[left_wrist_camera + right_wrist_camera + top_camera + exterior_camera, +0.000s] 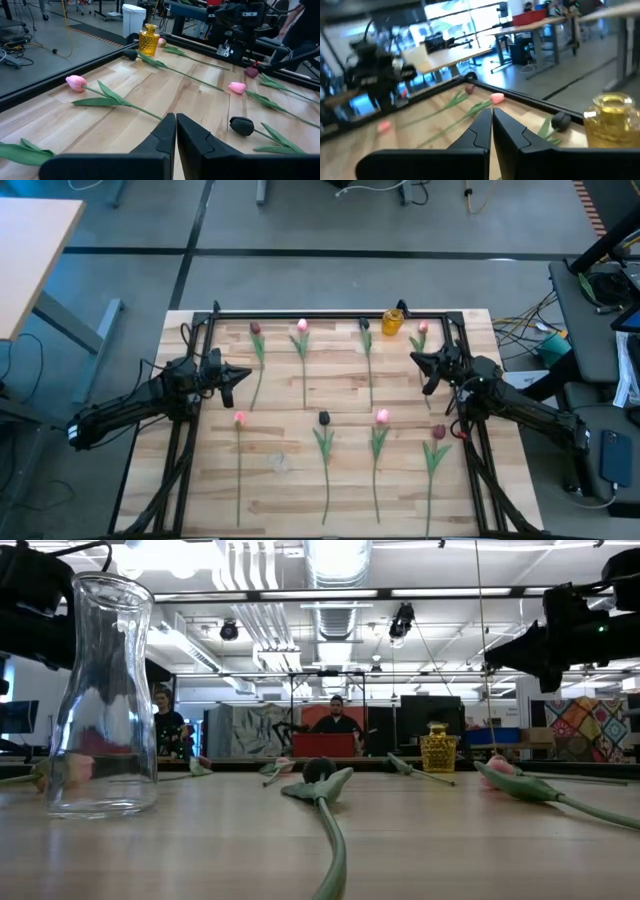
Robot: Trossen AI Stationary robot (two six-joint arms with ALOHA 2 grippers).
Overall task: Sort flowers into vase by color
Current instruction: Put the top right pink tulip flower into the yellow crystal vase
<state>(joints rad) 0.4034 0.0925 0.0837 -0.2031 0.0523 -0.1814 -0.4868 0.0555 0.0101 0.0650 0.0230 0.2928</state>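
sorting: nothing vased yet; flowers [325,442] lying across frame centre.
left gripper [238,373]: hovering centre-left, fingers pressed together, empty.
right gripper [421,361]: hovering centre-right, fingers together.
advice: be opening wide, pinching one stem.

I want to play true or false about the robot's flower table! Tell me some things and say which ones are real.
1. A small yellow glass vase stands at the far edge of the wooden table. True.
2. The left gripper is holding a pink tulip. False: its fingers are shut on nothing.
3. All the tulips are lying flat on the table. True.
4. Flowers are already inside the tall clear glass vase. False: it is empty.
5. The right gripper is wide open. False: its fingers are shut.
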